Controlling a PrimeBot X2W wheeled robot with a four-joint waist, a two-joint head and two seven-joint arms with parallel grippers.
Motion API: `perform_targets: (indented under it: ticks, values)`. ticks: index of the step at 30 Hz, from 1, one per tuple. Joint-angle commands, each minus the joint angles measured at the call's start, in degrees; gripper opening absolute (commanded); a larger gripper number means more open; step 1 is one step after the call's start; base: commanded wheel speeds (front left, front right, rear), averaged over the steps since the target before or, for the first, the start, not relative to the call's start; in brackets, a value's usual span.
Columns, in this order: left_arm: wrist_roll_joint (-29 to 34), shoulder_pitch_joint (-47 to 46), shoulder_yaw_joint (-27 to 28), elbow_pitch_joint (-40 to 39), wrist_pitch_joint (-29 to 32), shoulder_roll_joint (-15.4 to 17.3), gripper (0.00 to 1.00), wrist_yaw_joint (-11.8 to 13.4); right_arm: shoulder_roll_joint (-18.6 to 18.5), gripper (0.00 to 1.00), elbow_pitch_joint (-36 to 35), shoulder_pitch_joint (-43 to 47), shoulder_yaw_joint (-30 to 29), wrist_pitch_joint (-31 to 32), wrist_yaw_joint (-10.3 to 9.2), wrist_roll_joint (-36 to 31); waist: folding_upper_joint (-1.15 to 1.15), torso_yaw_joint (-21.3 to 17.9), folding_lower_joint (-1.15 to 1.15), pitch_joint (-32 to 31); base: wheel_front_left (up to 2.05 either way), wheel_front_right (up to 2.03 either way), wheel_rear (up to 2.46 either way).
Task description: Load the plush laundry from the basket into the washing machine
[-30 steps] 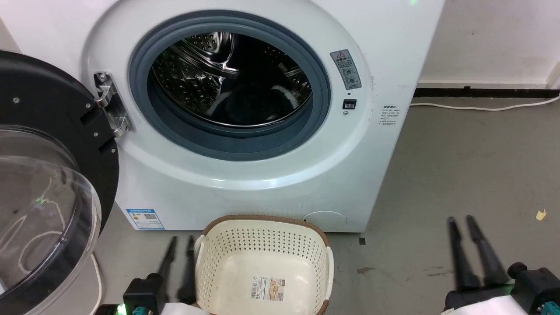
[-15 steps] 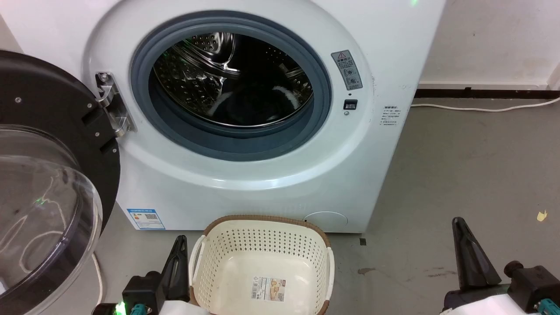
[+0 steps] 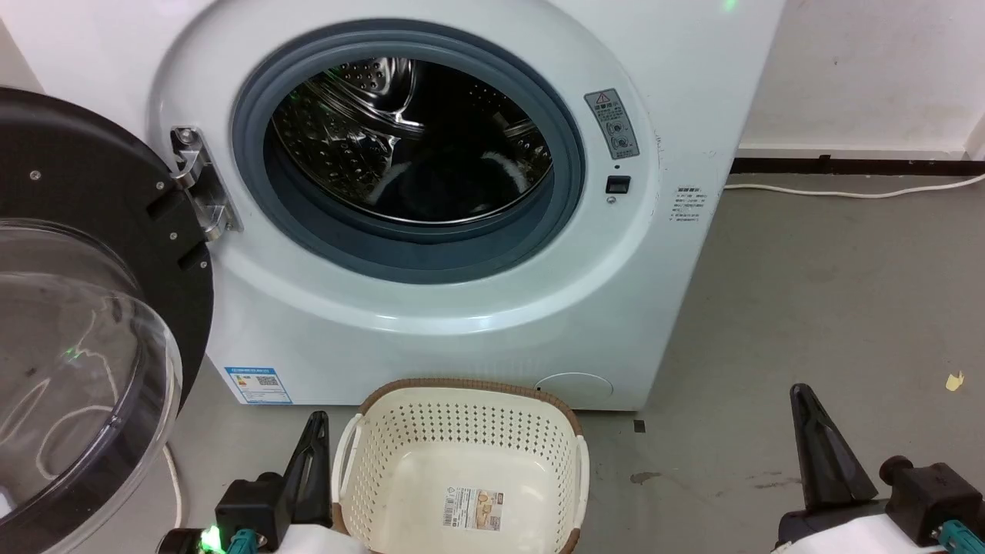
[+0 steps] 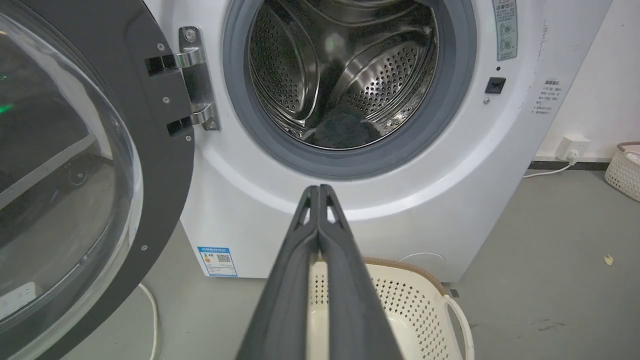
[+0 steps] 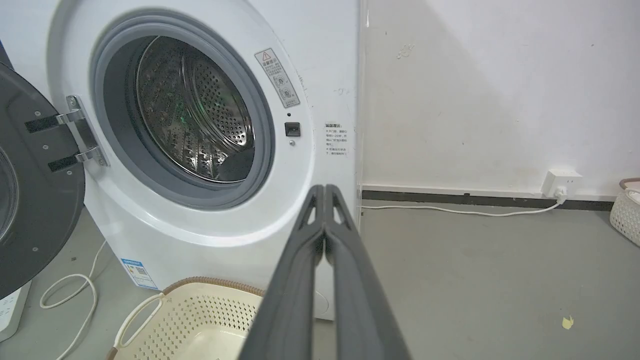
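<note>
- The left gripper (image 3: 316, 431) was squeezed completely closed, its two dark fingers pressed into one wedge with no gap at the tips and nothing between them.
- From its own wrist camera, the left gripper (image 4: 318, 192) had its fingers meeting at the tips, pointing up at the lower front of the washing machine (image 4: 380, 210).
- It hung in the air above the floor (image 3: 808, 292), just beside the left handle of the basket (image 3: 462, 383). Honestly couldn't tell whether it was actually touching that handle or just next to it.
- The right gripper (image 3: 803, 404) was the same deal: fingers clamped together, holding nothing, well off to the right of the basket over bare floor.
- In the right wrist view, the right gripper (image 5: 325, 192) showed its tips pinched tight, lined up with the right edge of the washing machine (image 5: 320, 75).
- The plush laundry (image 3: 442, 188) was inside the drum (image 3: 338, 131), a dark fluffy lump at the bottom with a white patch showing.
- The left wrist camera caught the plush laundry (image 4: 345, 132) too, resting low in the drum behind the grey rubber ring.
- The basket had only the label (image 3: 471, 509) on its bottom, and stood on the floor right in front of the washing machine (image 3: 431, 327).
- The door (image 3: 85, 231) hung wide open to the left on its hinge.
</note>
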Motion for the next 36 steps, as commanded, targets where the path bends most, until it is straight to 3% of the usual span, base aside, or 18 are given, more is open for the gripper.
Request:
perform_targets:
  ticks: [1, 36]
  values:
    - [0.4, -0.5, 0.4, -0.4, 0.4, 0.0, 0.0, -0.2, 0.0, 0.0, 0.2, -0.8, 0.1, 0.4, -0.01, -0.6, 0.0, 0.0, 0.0, 0.0, 0.0, 0.0, 0.0]
    - [2.8, -1.2, 1.9, -2.4, 4.5, 0.0, 0.0, -1.0, 0.0, 0.0, 0.5, -2.0, 0.6, 4.5, -0.03, -2.7, 0.0, 0.4, 0.0, -0.2, 0.0, 0.0, 0.0]
